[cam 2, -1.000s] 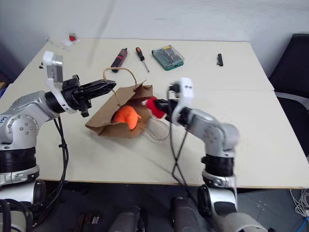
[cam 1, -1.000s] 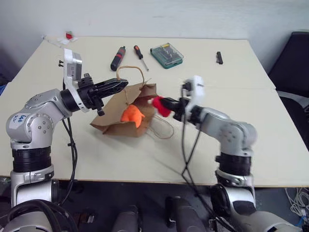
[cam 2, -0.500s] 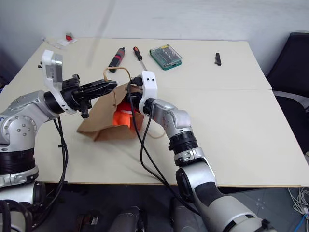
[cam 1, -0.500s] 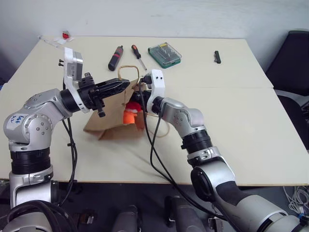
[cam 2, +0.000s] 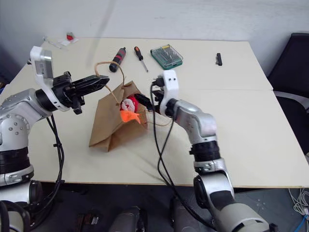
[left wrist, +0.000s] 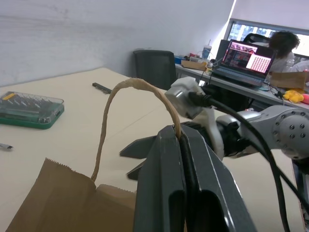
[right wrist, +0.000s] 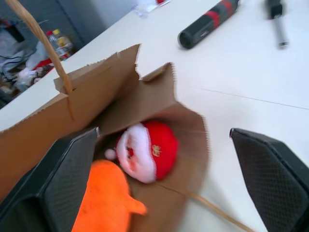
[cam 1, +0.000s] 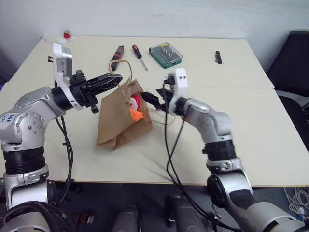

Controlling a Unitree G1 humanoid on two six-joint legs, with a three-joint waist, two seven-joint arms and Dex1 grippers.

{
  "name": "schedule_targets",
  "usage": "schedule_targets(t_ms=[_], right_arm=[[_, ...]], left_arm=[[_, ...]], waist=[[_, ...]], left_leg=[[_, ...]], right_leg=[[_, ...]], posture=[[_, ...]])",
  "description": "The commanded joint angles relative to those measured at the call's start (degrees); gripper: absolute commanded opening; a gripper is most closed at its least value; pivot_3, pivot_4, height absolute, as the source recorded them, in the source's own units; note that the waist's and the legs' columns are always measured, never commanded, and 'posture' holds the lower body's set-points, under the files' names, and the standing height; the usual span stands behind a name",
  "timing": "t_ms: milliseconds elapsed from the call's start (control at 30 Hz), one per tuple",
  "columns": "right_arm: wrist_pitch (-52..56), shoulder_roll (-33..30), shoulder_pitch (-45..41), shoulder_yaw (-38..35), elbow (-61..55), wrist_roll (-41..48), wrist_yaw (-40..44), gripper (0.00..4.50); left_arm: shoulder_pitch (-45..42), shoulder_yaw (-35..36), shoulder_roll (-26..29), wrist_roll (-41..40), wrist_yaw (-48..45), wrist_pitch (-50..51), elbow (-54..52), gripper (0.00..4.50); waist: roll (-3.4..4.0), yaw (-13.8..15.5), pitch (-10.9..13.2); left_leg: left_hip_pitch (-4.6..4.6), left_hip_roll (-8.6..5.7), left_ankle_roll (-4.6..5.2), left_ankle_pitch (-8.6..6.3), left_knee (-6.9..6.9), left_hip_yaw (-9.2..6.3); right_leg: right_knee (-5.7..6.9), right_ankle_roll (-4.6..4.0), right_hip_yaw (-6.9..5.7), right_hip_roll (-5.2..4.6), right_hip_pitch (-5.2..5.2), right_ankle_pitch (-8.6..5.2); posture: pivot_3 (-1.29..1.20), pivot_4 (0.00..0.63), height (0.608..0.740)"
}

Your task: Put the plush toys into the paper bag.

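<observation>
The paper bag (cam 1: 120,121) stood near the middle of the table (cam 1: 251,116), its long axis tilted, the open mouth facing the right gripper (cam 1: 155,100). The left gripper (cam 1: 115,79) was clenched on one loop handle (left wrist: 126,104), holding it up. The right gripper's fingers were spread wide and empty just beside the mouth. The red toy (right wrist: 147,151) and the orange toy (right wrist: 104,203) lay touching inside the bag.

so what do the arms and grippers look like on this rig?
Both arms are silver-grey metal with black bands at the joints and loose black cables hanging off them. Each wrist carries a white camera block. The left gripper and right gripper each have two black fingers; the right one's pads have a fine grid texture. A small white sticker with writing sits on the left elbow.
</observation>
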Motion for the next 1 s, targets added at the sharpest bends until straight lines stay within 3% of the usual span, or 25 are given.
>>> schedule_targets(t_ms=[33,133,333,533,700,1000], right_arm=[[6.15,-3.77,3.81,-5.01,-8.11,1.96,-3.33,4.45],[12.56,-4.27,7.59,-10.58,-10.68,4.46,-6.98,4.45],[23.68,1.80,13.03,-15.48,-13.63,10.55,-10.38,4.45],[24.90,8.95,12.61,-17.17,-10.07,13.01,-12.48,4.45],[19.85,10.19,12.14,-15.12,-6.67,11.49,-12.48,3.22],[12.29,6.08,14.24,-10.52,-12.89,12.10,-7.53,0.03]], left_arm=[[0.59,1.64,0.96,-0.91,0.00,-0.71,-2.19,0.00],[0.88,1.98,1.07,-1.19,0.28,-0.59,-2.45,0.00],[1.74,2.15,1.31,-1.19,0.37,-0.67,-2.80,0.00],[2.44,2.88,2.69,-1.50,0.50,0.19,-2.76,0.00],[2.08,3.01,3.44,-1.86,0.75,0.83,-2.76,0.00],[2.71,3.38,4.29,-1.71,0.52,0.80,-2.39,0.00]], waist=[[0.00,0.04,0.00],[-0.01,0.19,0.00],[0.00,-0.25,0.00],[0.00,-0.15,0.00],[0.00,-0.13,0.00],[0.01,-0.11,0.01]], left_leg=[[0.02,0.00,0.00,0.00,0.00,0.00],[0.05,0.00,-0.01,0.00,-0.01,0.00],[0.09,0.03,-0.06,0.04,-0.09,0.01],[0.08,0.02,-0.04,0.04,-0.08,0.00],[0.08,0.02,-0.02,0.03,-0.08,0.00],[0.06,0.02,-0.02,0.03,-0.11,0.00]], right_leg=[[0.01,0.00,0.00,0.00,0.01,0.00],[0.02,0.00,0.02,0.00,0.03,0.00],[0.06,0.00,0.04,0.03,0.01,0.00],[0.07,0.00,0.04,0.02,0.01,0.00],[0.02,-0.01,0.03,0.01,0.02,0.00],[-0.01,0.00,0.03,0.01,0.01,0.00]], posture=[[0.00,0.150,0.740],[0.00,0.150,0.740],[0.00,0.150,0.740],[0.00,0.150,0.740],[0.00,0.150,0.740],[0.00,0.150,0.740]])
